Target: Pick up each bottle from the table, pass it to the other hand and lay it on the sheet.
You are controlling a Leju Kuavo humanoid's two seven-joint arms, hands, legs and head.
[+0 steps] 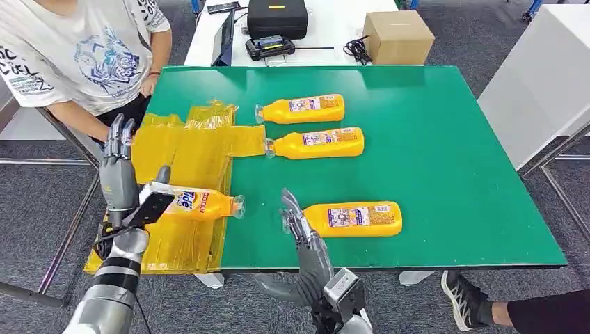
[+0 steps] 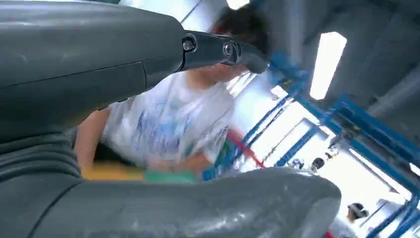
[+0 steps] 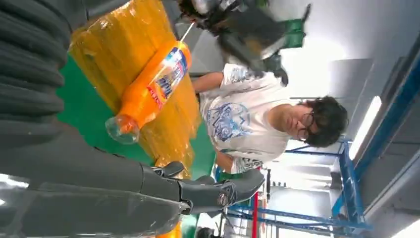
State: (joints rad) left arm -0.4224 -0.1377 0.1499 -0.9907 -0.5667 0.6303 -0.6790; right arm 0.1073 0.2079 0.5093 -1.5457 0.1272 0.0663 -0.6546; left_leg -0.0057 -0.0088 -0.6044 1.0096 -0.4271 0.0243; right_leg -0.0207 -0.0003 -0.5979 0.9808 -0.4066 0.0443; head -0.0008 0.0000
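Green covers my worktop [image 1: 445, 174], with a crinkly yellow sheet [image 1: 188, 149] on its left side. My left hand [image 1: 125, 191] is open and empty above a yellow bottle [image 1: 202, 204] on the sheet. My right hand [image 1: 306, 243] is spread wide, holding nothing. Three more bottles lie on the green. The bottle looks smooth, hard and slippery, so the fat middle is the best place to grab.

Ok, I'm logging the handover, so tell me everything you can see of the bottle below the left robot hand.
The bottle is orange plastic with a clear cap and a blue, red and white label. It lies roughly level, cap toward the table's middle, over the near part of the yellow sheet. The left robot hand is open above its base end, upper fingers raised. It rests on the sheet. The right robot hand is apart from it.
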